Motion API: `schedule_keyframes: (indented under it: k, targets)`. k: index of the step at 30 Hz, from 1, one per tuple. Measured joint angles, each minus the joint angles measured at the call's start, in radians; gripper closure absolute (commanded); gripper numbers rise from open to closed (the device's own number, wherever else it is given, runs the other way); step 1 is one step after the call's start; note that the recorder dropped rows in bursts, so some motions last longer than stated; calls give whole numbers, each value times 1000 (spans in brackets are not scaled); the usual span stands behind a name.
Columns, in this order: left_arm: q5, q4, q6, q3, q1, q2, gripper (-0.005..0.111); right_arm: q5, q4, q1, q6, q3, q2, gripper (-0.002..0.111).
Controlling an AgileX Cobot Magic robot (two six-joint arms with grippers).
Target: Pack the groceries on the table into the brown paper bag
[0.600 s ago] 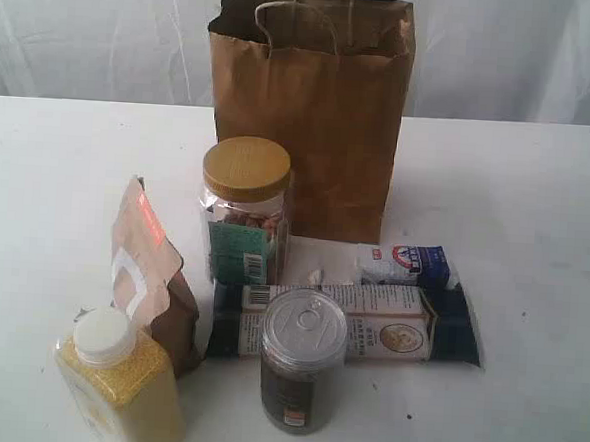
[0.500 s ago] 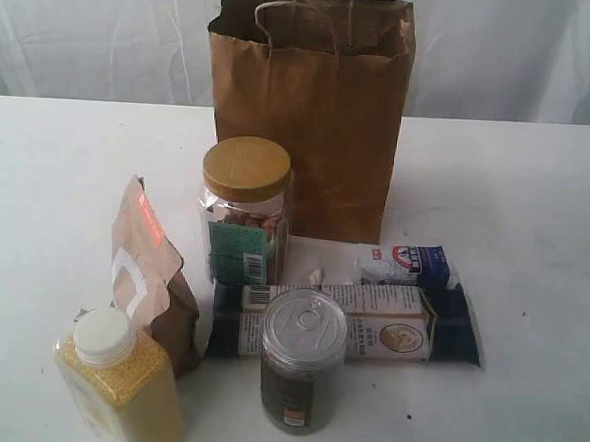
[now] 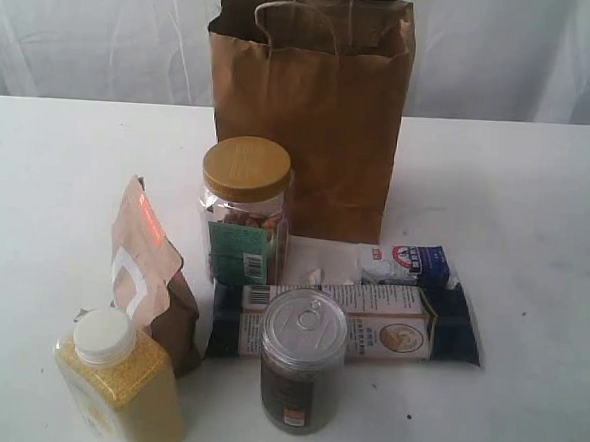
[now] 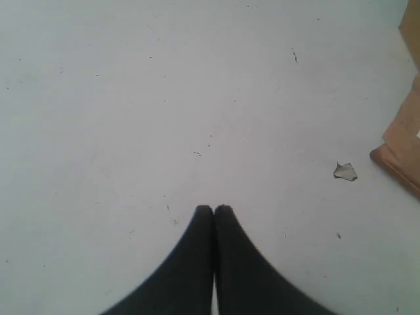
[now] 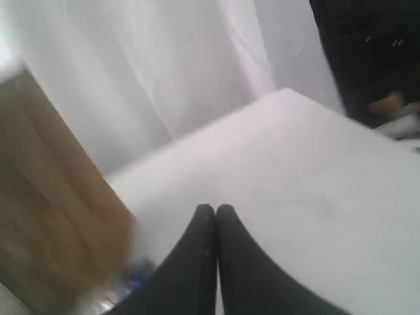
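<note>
The brown paper bag [image 3: 307, 112] stands upright and open at the back of the table [image 3: 536, 216]. In front of it are the clear jar with mustard-yellow lid [image 3: 243, 213], the brown pouch with orange mark [image 3: 152, 272], the yellow-grain bottle [image 3: 120, 381], the silver-lidded can [image 3: 303, 360], the long dark-blue-and-white packet [image 3: 369, 321] and the small blue-white packet [image 3: 405, 263]. Neither gripper shows in the exterior view. My left gripper [image 4: 214, 209] is shut and empty over bare tabletop. My right gripper [image 5: 215, 209] is shut and empty, with the bag [image 5: 46, 197] blurred beside it.
A white crumb [image 4: 345, 172] lies near a brown edge [image 4: 401, 151]; pouch or bag, I cannot tell. A blurred blue packet [image 5: 134, 279] shows at the foot of the bag. White curtains hang behind the table, and dark gear [image 5: 367, 59] stands past its far corner.
</note>
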Motion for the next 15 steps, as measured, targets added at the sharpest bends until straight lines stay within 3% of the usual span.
schedule_keyframes:
  k: [2,5,15]
  targets:
    - [0,0,0,0,0,0,107,-94,172,0,150,0,0,108]
    - [0,0,0,0,0,0,107,-253,286,0,263,0,0,108]
    - [0,0,0,0,0,0,107,-691,337,0,306,0,-2,108]
